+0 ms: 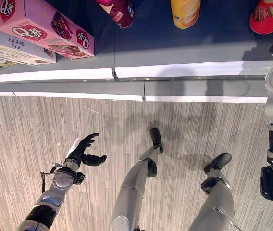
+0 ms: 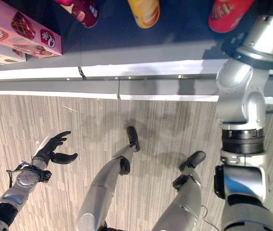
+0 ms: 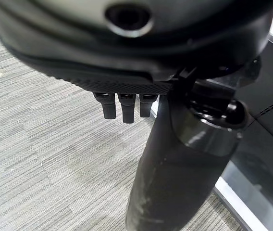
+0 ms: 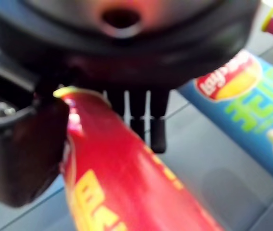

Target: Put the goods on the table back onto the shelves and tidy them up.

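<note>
Two hands to account for, nearest first. My left hand [image 1: 84,153] hangs low over the grey striped floor [image 1: 26,130], fingers relaxed and spread, thumb out, holding nothing; its own wrist view confirms bare fingertips [image 3: 123,111] over carpet.

My right hand [image 4: 26,144] is raised toward the shelf [image 1: 184,70], its arm rising at the right edge of both eye views. In the right wrist view, a red can [image 4: 127,183] lies across the palm, the thumb block against one side and the fingers [image 4: 158,134] past the other. I judge the hand closed on it, though the contact is blurred. A blue can [image 4: 242,106] lies on the shelf surface just beyond.

Further out, the shelf already carries a pink box [image 1: 43,26] beside a white box [image 1: 16,50] at the left, then a maroon can [image 1: 119,10], a yellow can [image 1: 185,12] and a red package [image 1: 268,17] along the back.

Assessment: the task is under way, one item being placed. The table is not in sight, so I cannot say how many goods remain. Tidying looks unfinished, since the pink box sits askew.
</note>
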Tool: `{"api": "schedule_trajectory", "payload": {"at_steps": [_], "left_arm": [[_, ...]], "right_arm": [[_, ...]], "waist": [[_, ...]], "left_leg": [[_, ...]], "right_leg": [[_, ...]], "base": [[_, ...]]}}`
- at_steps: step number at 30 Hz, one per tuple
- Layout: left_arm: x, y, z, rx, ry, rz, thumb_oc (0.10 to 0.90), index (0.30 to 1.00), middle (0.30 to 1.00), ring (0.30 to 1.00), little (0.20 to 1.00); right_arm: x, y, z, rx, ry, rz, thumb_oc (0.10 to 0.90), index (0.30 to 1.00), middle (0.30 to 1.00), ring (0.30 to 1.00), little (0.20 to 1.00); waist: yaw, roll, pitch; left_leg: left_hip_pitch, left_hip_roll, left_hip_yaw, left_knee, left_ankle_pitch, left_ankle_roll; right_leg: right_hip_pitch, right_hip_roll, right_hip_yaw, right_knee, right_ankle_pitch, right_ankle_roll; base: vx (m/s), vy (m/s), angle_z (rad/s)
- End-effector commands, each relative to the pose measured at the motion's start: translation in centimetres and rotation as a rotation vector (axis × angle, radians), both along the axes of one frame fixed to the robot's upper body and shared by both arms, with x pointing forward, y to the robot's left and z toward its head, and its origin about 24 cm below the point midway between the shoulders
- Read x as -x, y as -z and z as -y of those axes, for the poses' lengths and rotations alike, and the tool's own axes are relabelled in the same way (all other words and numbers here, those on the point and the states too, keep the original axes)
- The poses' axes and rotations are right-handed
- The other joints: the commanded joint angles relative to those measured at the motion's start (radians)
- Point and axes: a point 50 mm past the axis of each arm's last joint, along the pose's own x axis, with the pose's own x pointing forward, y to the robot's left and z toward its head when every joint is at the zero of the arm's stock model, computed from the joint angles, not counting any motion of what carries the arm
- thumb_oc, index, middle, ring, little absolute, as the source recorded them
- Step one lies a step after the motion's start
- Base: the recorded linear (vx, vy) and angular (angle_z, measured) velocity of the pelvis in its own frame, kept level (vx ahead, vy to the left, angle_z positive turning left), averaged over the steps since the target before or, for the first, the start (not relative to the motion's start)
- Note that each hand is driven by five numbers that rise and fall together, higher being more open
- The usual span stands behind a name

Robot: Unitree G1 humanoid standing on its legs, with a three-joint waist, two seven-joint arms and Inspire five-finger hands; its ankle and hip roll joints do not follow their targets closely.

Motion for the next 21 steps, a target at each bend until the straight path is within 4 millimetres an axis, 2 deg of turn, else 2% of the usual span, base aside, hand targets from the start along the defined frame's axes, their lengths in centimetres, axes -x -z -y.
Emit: {"api": "schedule_trajectory", "payload": {"at_steps": [1,21], "left_arm": [[1.64,0.81,-1.51,-0.021,-0.046,-0.024,0.800,0.900,0.900,0.900,0.900],[1.30,0.97,-1.23,-0.017,-0.056,-0.021,0.800,0.900,0.900,0.900,0.900]], "right_arm": [[4.14,-3.73,-0.94,0.098,-0.020,0.255,0.400,0.300,0.300,0.300,0.300],[3.41,-3.19,-1.51,0.068,-0.086,0.234,0.400,0.300,0.300,0.300,0.300]], "waist": [[0.026,0.071,-0.107],[0.023,0.063,-0.094]], "left_leg": [[0.106,0.110,-0.046,-0.023,-0.138,-0.154],[0.134,0.106,-0.031,-0.040,-0.138,-0.160]], "right_leg": [[-0.113,-0.030,0.062,0.036,0.044,0.081],[-0.096,-0.029,0.068,0.013,0.060,0.082]], "base": [[0.00,0.000,0.00],[0.00,0.000,0.00]]}}
